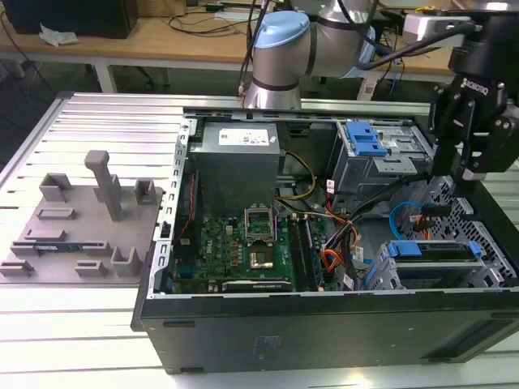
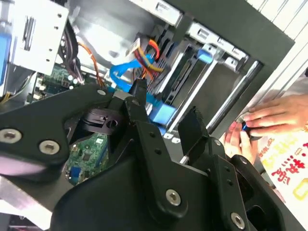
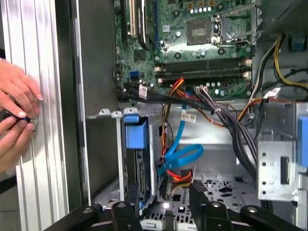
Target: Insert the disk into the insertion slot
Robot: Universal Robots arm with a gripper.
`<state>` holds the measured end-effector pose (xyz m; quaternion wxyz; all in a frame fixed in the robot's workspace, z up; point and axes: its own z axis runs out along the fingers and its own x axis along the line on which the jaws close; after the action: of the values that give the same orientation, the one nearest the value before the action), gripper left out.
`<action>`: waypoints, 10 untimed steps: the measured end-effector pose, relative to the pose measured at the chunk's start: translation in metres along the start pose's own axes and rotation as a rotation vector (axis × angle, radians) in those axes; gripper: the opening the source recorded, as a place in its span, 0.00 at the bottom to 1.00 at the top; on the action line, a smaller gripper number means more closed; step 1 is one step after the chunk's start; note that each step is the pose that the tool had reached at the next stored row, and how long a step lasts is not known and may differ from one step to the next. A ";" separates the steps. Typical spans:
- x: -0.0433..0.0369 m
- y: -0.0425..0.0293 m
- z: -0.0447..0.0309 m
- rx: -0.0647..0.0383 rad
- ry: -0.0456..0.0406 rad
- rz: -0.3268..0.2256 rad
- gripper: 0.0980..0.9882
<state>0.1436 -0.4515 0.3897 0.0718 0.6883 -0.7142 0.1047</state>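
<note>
The disk (image 1: pixel 434 250), silver with a bright blue carrier, lies inside the insertion slot (image 1: pixel 422 277), a grey perforated cage at the exterior view's lower right of the open computer case. Its blue handle end (image 3: pixel 135 132) sits at the mouth of the bay. My gripper (image 1: pixel 468 174) hangs above the cage's far end, apart from the disk. In both wrist views the gripper (image 3: pixel 163 195) (image 2: pixel 166 103) stands open, and nothing is held between the black fingers (image 3: pixel 198 192).
A larger silver cage with a blue latch (image 1: pixel 365 139) stands behind. Blue and orange cables (image 3: pixel 183 155) cross beside the slot. The motherboard (image 1: pixel 243 243) fills the case's middle. A person's hands (image 3: pixel 17 113) (image 2: pixel 269 120) rest just outside the case wall. Grey fixtures (image 1: pixel 81 219) sit on the table.
</note>
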 end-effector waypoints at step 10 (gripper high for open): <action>-0.0021 -0.0060 0.0076 -0.004 0.0342 0.073 0.32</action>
<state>0.1501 -0.4515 0.3821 0.0814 0.6596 -0.7378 0.1177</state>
